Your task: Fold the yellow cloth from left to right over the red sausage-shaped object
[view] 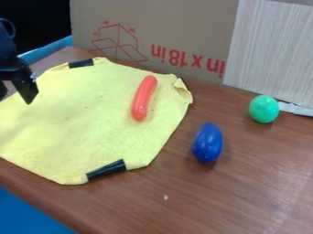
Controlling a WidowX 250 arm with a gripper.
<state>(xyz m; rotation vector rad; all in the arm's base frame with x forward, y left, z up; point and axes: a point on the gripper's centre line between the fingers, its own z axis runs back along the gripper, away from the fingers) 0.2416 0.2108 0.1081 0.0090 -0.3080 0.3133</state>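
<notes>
Gripper [14, 95] at yellow cloth's [76, 128] 10 o'clock, fingers spread, empty; red sausage [143, 98] on cloth at 2; blue egg [207, 142] off cloth, past 3; looks pre-grasp; picking sausage or blue egg calls for swinging toward 3.

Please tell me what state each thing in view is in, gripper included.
Gripper: open, empty, by the left edge.
Yellow cloth: spread out, right corner curled.
Black strips: across the cloth's edges.
Red sausage-shaped piece: lying on the cloth.
Blue egg-shaped piece: off the cloth.
Green egg-shaped piece: off the cloth.
Cardboard: upright, print upside down.
</notes>
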